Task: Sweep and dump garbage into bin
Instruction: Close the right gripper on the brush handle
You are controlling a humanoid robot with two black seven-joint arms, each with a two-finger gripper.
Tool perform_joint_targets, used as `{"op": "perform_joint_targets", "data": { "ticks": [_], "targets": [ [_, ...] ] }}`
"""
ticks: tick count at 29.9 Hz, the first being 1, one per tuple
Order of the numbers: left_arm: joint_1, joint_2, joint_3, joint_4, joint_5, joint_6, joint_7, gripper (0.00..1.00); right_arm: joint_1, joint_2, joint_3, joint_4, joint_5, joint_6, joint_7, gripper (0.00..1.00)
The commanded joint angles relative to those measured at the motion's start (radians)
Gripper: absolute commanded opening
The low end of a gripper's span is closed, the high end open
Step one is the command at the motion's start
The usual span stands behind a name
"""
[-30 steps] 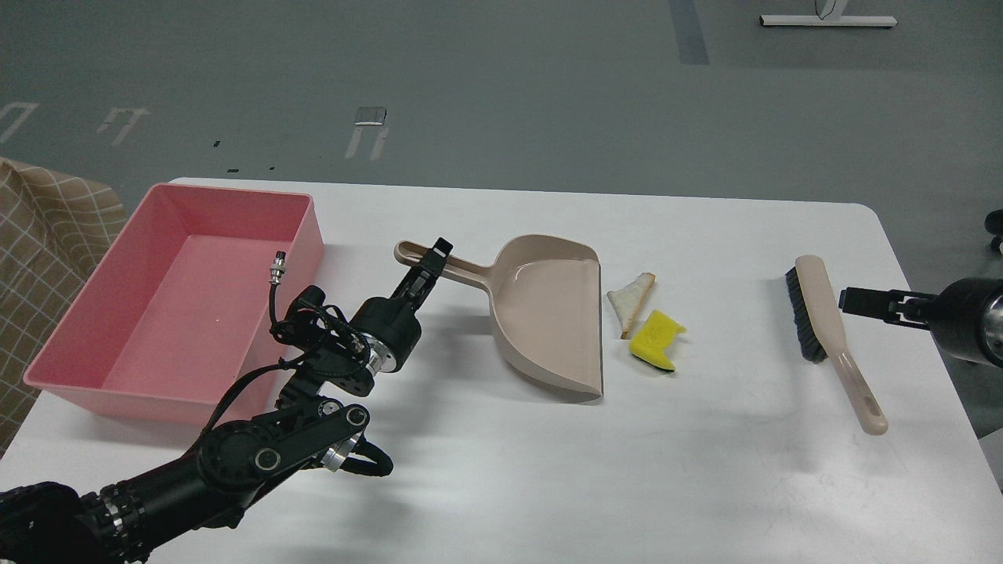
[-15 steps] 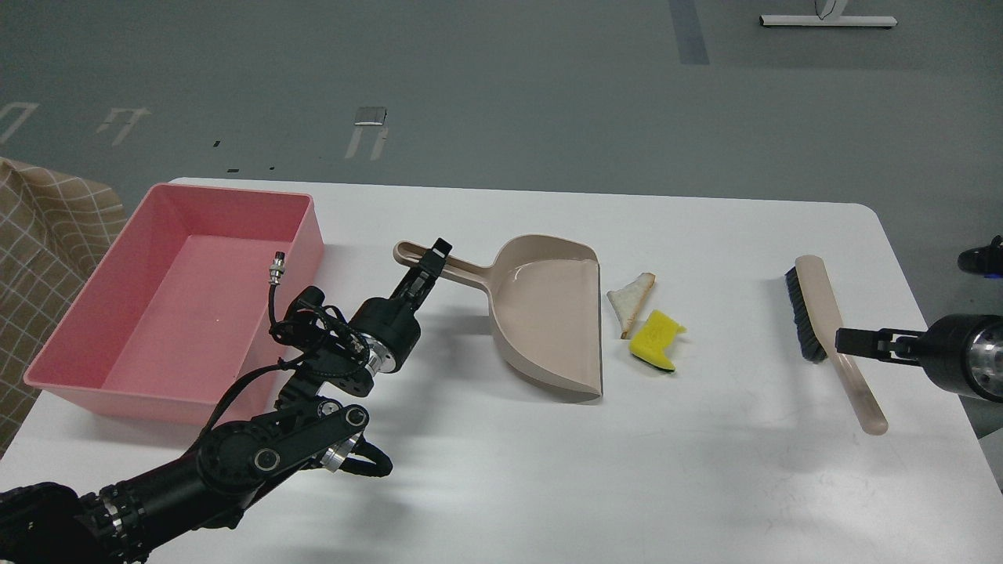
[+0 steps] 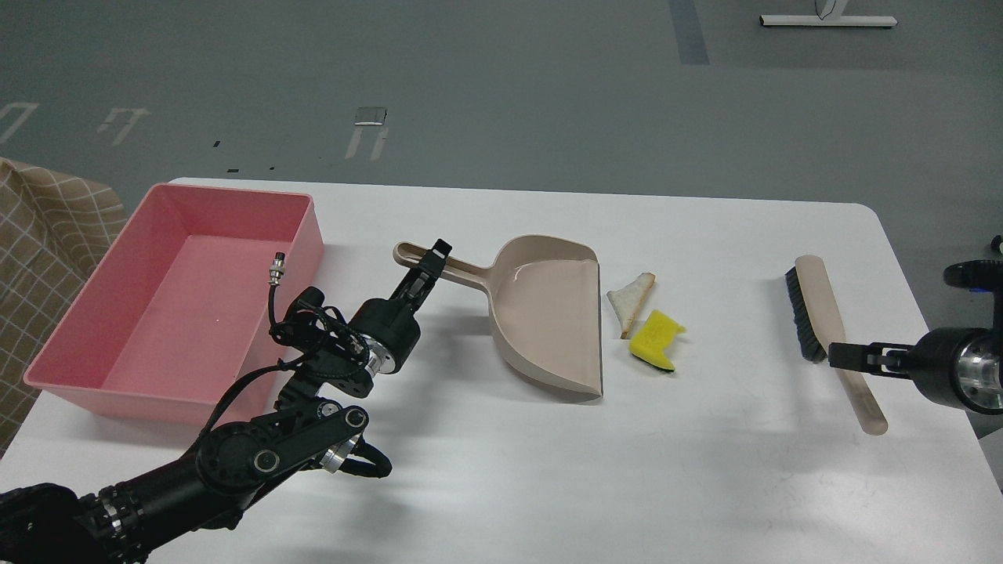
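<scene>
Garbage: a bread scrap (image 3: 631, 301) and a yellow sponge chunk (image 3: 657, 340) lie touching or nearly so at frame centre-right, just beside the open mouth of the beige dustpan (image 3: 548, 313). Both are judged light, soft and crumbly; better swept than pinched. The brush (image 3: 823, 329) at right looks stiff; its slim handle is the sensible hold. The right gripper (image 3: 837, 355) sits at that handle, fingers seen edge-on, so whether they are clamped cannot be told. The left gripper (image 3: 433, 259) is at the dustpan handle; grip unclear. The pink bin (image 3: 305, 227) stands at left on the white table (image 3: 705, 470).
</scene>
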Motion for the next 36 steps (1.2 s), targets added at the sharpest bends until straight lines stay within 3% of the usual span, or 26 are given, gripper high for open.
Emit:
{"op": "perform_joint_targets", "data": {
  "ticks": [1, 15, 23, 36],
  "targets": [
    [0.0, -0.001, 0.0, 0.0, 0.0, 0.0, -0.001, 0.0, 0.002, 0.017, -0.014, -0.003, -0.011, 0.0, 0.0, 0.86],
    [-0.002, 0.004, 0.0, 0.0, 0.0, 0.0, 0.0, 0.0, -0.014, 0.026, -0.02, -0.006, -0.017, 0.0, 0.0, 0.82],
    [-0.002, 0.007, 0.0, 0.0, 0.0, 0.0, 0.0, 0.0, -0.035, 0.023, -0.02, -0.006, -0.015, 0.0, -0.012, 0.71],
    [-0.002, 0.009, 0.0, 0.0, 0.0, 0.0, -0.001, 0.0, -0.035, 0.026, -0.018, -0.006, -0.012, 0.0, -0.012, 0.63]
  ]
}}
